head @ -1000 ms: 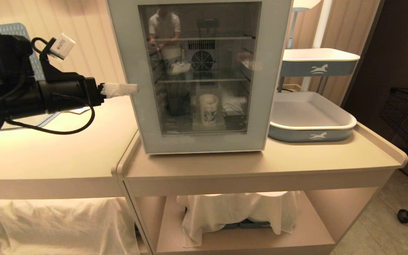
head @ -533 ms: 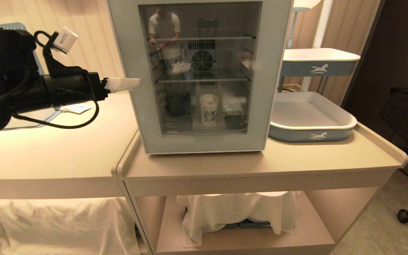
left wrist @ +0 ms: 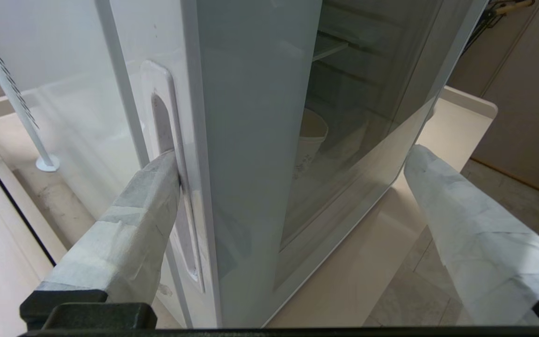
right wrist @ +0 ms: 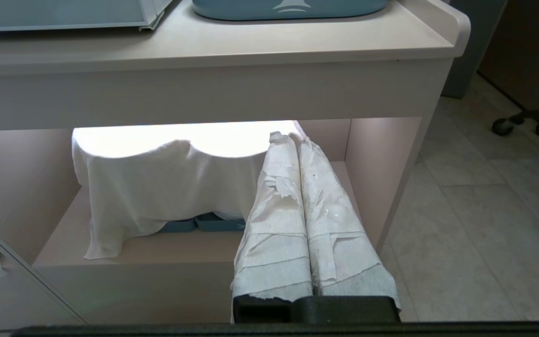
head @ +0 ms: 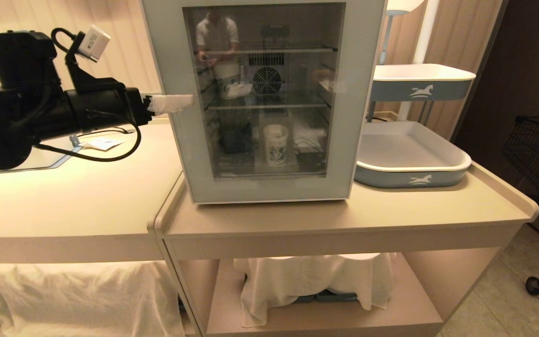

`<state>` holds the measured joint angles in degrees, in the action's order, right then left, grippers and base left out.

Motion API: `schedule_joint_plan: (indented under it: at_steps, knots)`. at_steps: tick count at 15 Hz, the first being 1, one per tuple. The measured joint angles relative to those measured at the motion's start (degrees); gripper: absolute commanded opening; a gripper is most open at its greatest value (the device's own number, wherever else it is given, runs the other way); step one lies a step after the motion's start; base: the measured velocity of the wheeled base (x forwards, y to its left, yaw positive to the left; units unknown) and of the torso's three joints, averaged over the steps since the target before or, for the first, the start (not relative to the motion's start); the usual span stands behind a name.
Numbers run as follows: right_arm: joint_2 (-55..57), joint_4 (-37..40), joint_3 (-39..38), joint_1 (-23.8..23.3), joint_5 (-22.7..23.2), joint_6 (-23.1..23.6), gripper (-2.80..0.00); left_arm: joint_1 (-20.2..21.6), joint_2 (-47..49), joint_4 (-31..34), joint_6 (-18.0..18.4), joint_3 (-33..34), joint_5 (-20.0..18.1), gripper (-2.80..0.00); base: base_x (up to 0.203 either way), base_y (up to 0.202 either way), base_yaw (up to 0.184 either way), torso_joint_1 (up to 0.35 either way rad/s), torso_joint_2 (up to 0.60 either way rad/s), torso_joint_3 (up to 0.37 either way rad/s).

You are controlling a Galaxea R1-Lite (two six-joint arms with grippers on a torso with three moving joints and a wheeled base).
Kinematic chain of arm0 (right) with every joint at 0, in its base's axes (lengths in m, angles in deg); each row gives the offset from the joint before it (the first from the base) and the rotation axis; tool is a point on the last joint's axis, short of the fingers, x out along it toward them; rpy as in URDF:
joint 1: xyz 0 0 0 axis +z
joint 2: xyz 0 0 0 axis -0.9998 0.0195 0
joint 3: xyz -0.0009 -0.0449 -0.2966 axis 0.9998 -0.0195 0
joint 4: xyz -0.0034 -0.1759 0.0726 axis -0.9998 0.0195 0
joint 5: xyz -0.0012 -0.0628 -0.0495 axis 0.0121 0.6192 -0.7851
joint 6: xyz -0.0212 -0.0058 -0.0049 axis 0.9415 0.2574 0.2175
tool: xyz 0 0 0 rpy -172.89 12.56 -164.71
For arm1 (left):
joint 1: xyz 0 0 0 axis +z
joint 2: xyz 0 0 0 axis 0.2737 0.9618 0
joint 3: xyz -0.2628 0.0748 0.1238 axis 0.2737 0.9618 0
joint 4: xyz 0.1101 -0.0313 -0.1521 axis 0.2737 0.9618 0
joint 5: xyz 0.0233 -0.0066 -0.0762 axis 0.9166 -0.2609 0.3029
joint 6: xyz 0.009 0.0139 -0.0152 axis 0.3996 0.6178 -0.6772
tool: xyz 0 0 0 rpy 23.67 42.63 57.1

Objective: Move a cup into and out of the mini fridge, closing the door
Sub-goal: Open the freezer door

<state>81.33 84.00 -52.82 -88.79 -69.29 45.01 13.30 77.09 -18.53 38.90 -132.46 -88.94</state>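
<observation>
Cup (head: 276, 144) upright on the bottom wire shelf inside the mini fridge (head: 264, 100), seen through the dark glass of the shut door (head: 265, 182); fridge set on a pale beige counter (head: 344, 213) with a raised rounded rim, butted against a second beige counter (head: 63, 196) on the left; just right of the fridge, a blue-and-white tray (head: 412, 175) with a horse mark, another like it on a stand behind; on the left counter, a small paper slip (head: 102, 142) near the arm's cable. Below, open shelves with white cloths (head: 311, 281) draped over stacked things; behind, cream curtains; at far right, a dark wall, tiled floor and a black wire cart (head: 538, 154) on castors. Left gripper (left wrist: 293, 154) at the door's left edge, tape-wrapped fingers (left wrist: 134, 224) spread wide, holding nothing; one finger against the recessed side handle (left wrist: 164, 140), the other out in front of the glass, apart from it. Right gripper (right wrist: 297, 140) low before the shelf under the counter, fingers pressed together, empty.
</observation>
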Motion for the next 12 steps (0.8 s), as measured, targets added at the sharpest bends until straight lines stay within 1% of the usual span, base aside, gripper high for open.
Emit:
schedule_joint_plan:
  at_steps: [2, 6, 10, 12]
  knots:
    - [0.0, 0.0, 0.0, 0.0, 0.0, 0.0, -2.8, -0.7, 0.6, 0.4, 0.6, -1.0, 0.2, 0.0, 0.0, 0.0, 0.0, 0.0, 0.0, 0.0]
    - [0.0, 0.0, 0.0, 0.0, 0.0, 0.0, -2.8, -2.3, 1.9, 0.5, 0.2, -3.2, 0.4, 0.0, 0.0, 0.0, 0.0, 0.0, 0.0, 0.0]
    - [0.0, 0.0, 0.0, 0.0, 0.0, 0.0, -2.8, -3.7, 1.8, 0.5, -0.2, -3.2, 0.7, 0.0, 0.0, 0.0, 0.0, 0.0, 0.0, 0.0]
    - [0.0, 0.0, 0.0, 0.0, 0.0, 0.0, -2.8, -4.3, 1.1, 0.4, -1.6, -2.6, 0.7, 0.0, 0.0, 0.0, 0.0, 0.0, 0.0, 0.0]
